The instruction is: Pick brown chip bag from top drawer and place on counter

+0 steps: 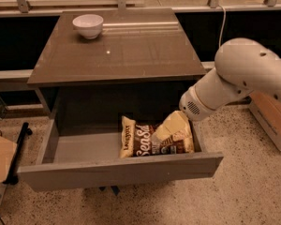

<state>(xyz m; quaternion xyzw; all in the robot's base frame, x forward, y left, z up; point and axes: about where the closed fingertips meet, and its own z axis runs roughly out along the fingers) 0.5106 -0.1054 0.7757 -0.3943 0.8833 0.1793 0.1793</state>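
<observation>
Well, the gripper is down at the bag, and nothing is lifted yet.
From my console I see the cream two-finger gripper (170, 127) lowered into the wide, shallow grey top drawer (117, 168), which stands open. It sits over the right half of the crinkly brown chip bag with white script (140, 143); whether it has a hold I cannot tell. The bag lies flat on the drawer floor (right side). I judge the lift-out and placement on the glossy dark grey-brown counter (131, 55) remain.
</observation>
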